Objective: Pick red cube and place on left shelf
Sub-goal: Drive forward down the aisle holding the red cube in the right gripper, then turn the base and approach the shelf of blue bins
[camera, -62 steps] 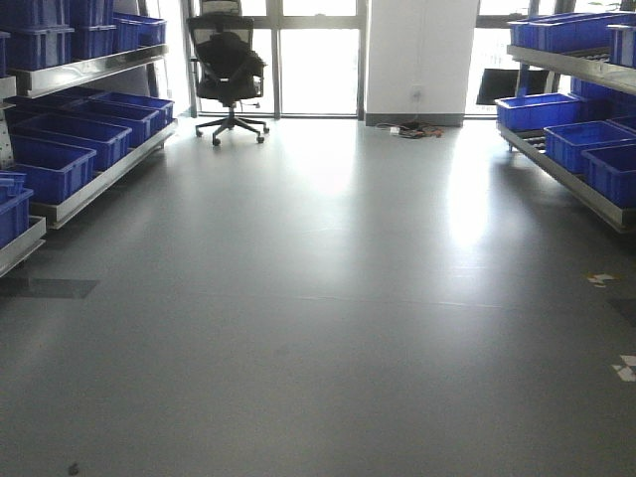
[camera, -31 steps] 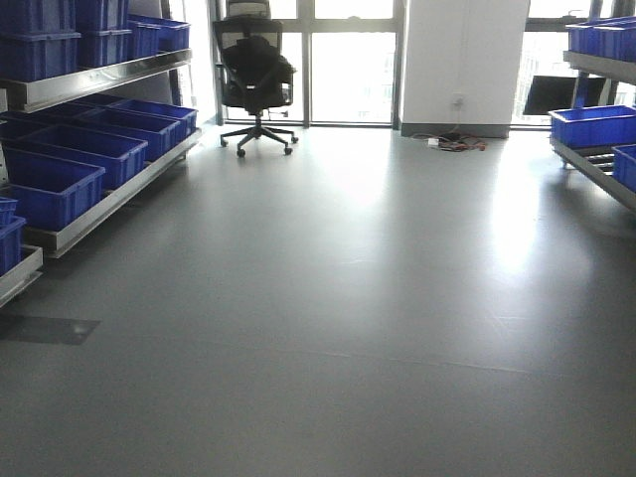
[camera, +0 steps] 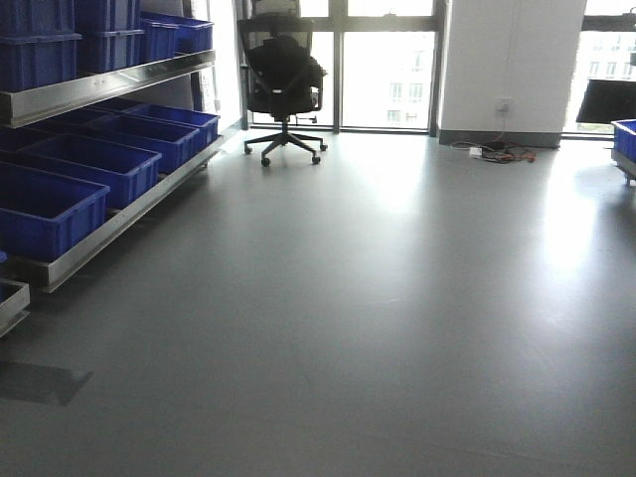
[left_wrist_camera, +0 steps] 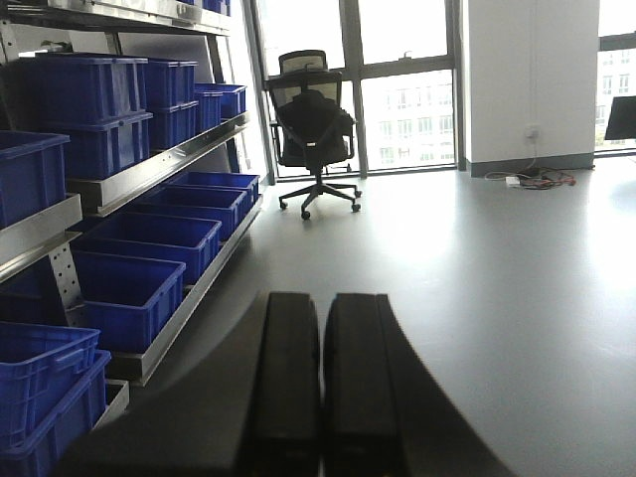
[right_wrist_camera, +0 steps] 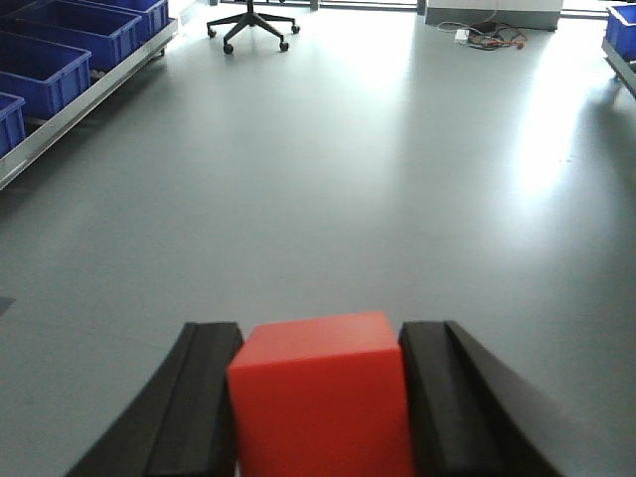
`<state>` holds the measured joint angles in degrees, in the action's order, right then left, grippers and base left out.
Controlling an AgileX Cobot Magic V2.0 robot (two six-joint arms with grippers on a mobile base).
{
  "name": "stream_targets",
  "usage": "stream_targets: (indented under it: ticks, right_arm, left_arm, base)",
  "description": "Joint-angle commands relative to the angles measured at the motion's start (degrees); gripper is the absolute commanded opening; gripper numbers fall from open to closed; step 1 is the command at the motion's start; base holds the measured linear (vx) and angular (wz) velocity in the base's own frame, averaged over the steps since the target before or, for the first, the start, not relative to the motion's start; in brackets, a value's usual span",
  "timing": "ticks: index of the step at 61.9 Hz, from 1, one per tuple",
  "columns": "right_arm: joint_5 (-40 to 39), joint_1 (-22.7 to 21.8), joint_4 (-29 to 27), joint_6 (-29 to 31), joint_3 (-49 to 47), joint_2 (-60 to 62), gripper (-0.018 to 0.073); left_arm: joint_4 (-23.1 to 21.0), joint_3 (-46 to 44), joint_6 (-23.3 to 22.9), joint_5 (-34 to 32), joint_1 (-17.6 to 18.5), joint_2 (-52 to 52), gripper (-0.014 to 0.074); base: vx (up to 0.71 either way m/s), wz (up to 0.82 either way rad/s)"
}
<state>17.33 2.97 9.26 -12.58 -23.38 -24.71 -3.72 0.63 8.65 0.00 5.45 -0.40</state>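
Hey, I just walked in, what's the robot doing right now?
The robot is carrying a block across the room. Its right hand is clamped on the red cube, held out over the bare floor. Its left hand is shut and empty. The left shelf, a steel rack loaded with blue crates, stands off to the left side, and the cube is not on it yet.

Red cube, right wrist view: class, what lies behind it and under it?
Behind the red cube, clamped in the right gripper, bare grey floor stretches to an office chair. Directly underneath is hidden by the cube itself.
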Motion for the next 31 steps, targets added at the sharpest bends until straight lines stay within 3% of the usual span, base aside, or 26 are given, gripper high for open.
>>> stream_targets:
  ticks: [1, 18, 31]
  right_arm:
    - [-4.9, -0.26, 0.82, 0.04, -1.66, -0.23, 0.0057]
    - [-4.91, -0.26, 0.82, 0.04, -1.66, -0.23, 0.0057]
    - [-4.91, -0.26, 0.82, 0.04, -1.66, -0.23, 0.0057]
  left_arm:
    - [-0.11, 1.26, 0.11, -4.8, 0.47, 0.46, 0.0106]
    - [-0.11, 1.26, 0.11, -4.8, 0.47, 0.46, 0.0106]
    - [-0.11, 1.26, 0.11, -4.8, 0.47, 0.46, 0.0106]
  base:
    - [0.63, 0.2]
    - [0.59, 0.29]
    - [0.54, 0.53]
